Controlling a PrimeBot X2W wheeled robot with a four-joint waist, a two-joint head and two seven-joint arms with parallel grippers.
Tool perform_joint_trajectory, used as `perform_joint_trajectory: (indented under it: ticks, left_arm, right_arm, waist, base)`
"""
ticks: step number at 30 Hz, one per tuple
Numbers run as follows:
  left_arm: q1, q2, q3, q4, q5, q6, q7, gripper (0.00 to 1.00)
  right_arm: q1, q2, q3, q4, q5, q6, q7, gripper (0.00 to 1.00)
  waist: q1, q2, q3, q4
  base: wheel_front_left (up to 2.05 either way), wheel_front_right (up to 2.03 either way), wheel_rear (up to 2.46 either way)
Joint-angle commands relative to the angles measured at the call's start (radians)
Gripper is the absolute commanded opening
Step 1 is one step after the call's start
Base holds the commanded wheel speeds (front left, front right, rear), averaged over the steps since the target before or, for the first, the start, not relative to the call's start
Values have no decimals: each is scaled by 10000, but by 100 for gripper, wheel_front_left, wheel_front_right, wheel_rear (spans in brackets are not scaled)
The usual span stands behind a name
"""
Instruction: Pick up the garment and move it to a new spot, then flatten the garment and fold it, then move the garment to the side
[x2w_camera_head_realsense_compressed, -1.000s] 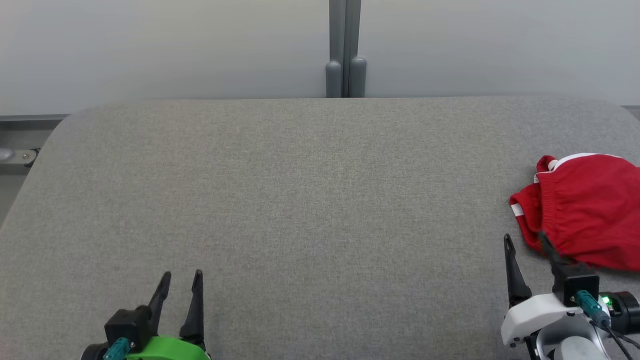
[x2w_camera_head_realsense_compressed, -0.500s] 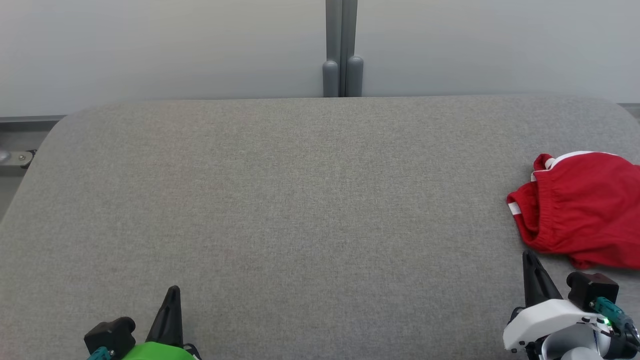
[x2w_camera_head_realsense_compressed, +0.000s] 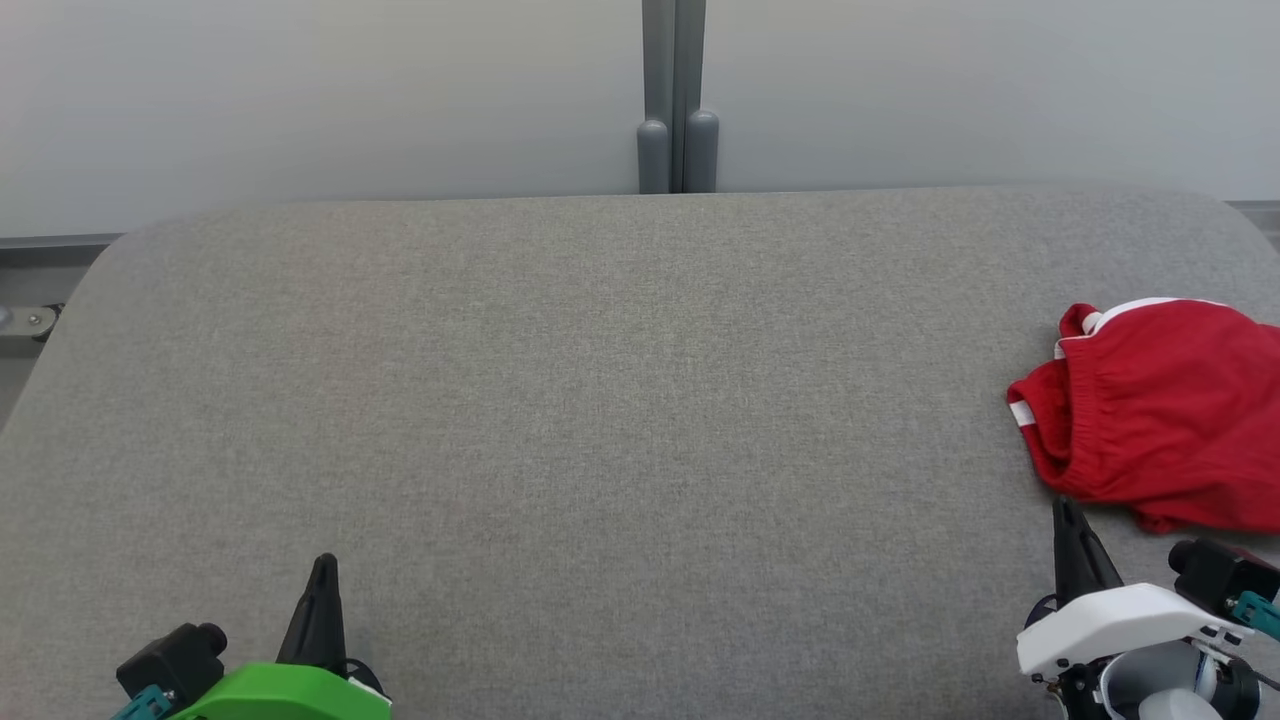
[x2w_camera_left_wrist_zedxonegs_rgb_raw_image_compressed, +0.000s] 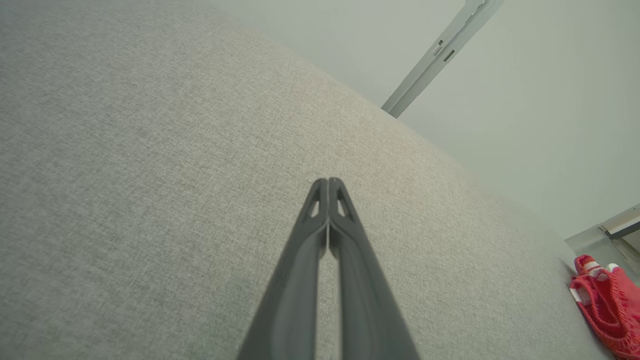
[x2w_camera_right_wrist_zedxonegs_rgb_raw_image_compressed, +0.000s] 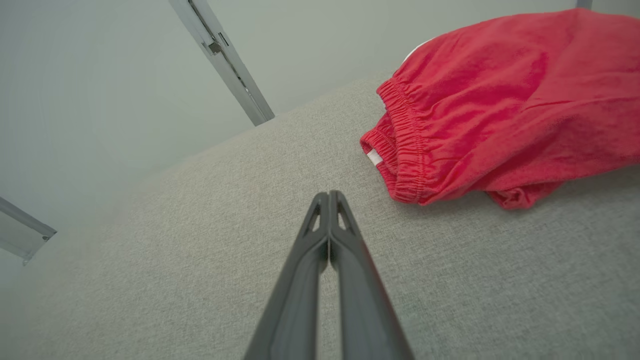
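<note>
One garment (x2w_camera_head_realsense_compressed: 1160, 410) on grey table (x2w_camera_head_realsense_compressed: 600, 400), post (x2w_camera_head_realsense_compressed: 672, 90) behind.

Red garment (x2w_camera_head_realsense_compressed: 1160, 410) at the tabletop's (x2w_camera_head_realsense_compressed: 600, 400) right edge cut off by the head view's right border, its far part unseen, tabletop's near edge cropped along the bottom

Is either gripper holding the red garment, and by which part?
Nothing is held. The left gripper and right gripper are shut empty; the red garment lies free on the table.
</note>
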Motion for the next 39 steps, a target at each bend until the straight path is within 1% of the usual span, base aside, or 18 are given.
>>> perform_joint_trajectory:
  ticks: [1, 19, 39]
  left_arm:
    - [-305, -2, 111, -195, -470, -5, 91, 0]
    - [-520, -40, 449, -473, -2945, -9, 754, 0]
    - [-694, -76, 735, -700, -5004, -13, 1317, 0]
  right_arm:
    - [-264, -74, -4, -198, 549, -4, 113, 0]
    - [-388, -104, 2, -380, 3620, -7, 798, 0]
    - [-496, -126, 5, -520, 6155, -7, 1377, 0]
  waist:
    - [0, 0, 3, -14]
    - [0, 0, 25, -143]
    - [0, 0, 47, -273]
  base:
    - [0, 0, 0]
    - [0, 0, 0]
    - [0, 0, 0]
